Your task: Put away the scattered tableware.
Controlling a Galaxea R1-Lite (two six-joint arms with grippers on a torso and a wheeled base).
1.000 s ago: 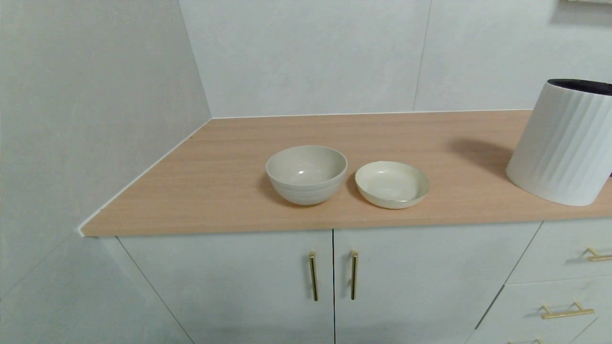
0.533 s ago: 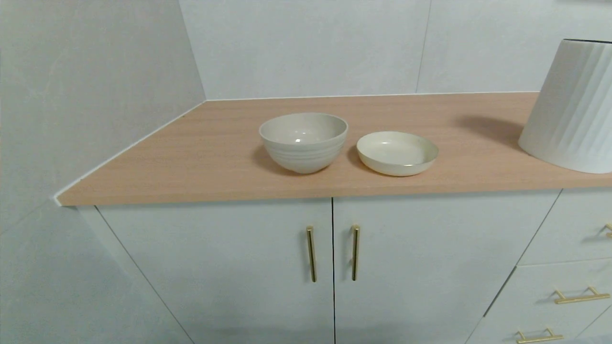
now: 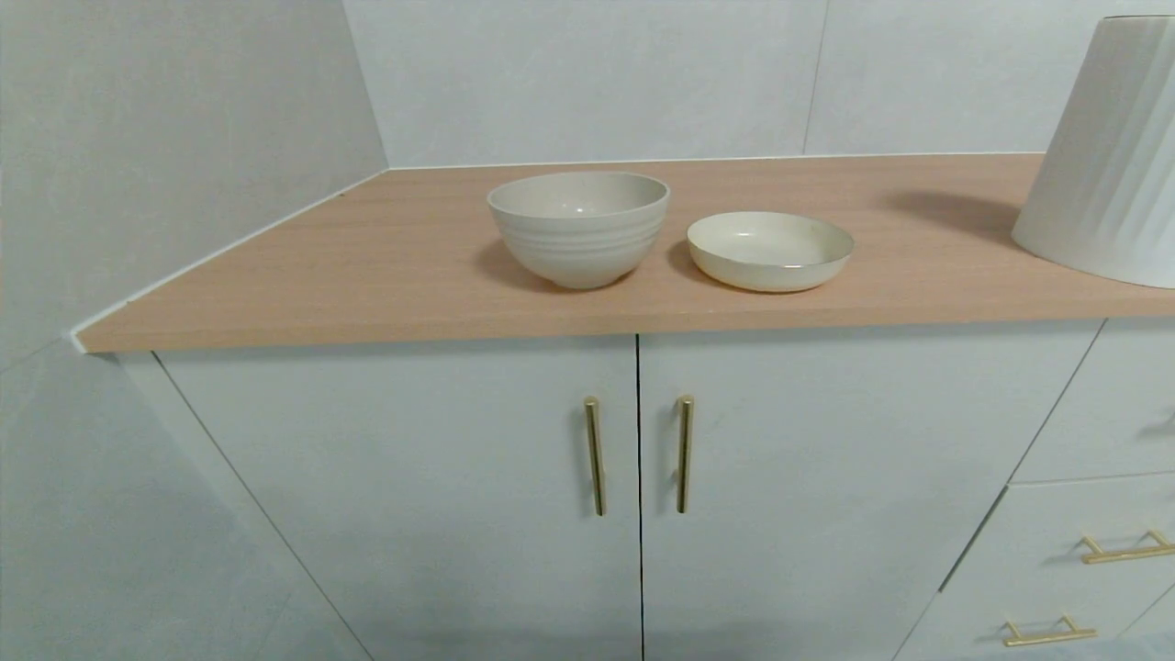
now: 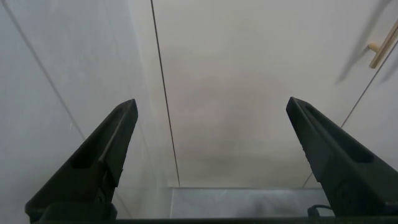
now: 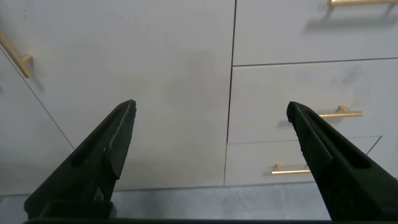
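Note:
A deep beige ribbed bowl (image 3: 578, 225) stands on the wooden countertop (image 3: 367, 285), and a shallow cream dish (image 3: 769, 250) sits just to its right, a small gap between them. Both are upright and hold nothing. My left gripper (image 4: 211, 112) is open, low down in front of a white cabinet door (image 4: 249, 93). My right gripper (image 5: 211, 112) is open too, facing the white cabinet fronts and drawers (image 5: 311, 99) with nothing between its fingers.
A tall white ribbed container (image 3: 1106, 156) stands on the counter at the far right. Below the counter are two closed white doors with gold handles (image 3: 595, 454), and drawers with gold handles (image 3: 1120, 549) to the right. A wall closes the left side.
The head camera has dropped lower, so the whole scene has shifted up and the cabinet doors show more. The bowl and dish have not moved on the counter.

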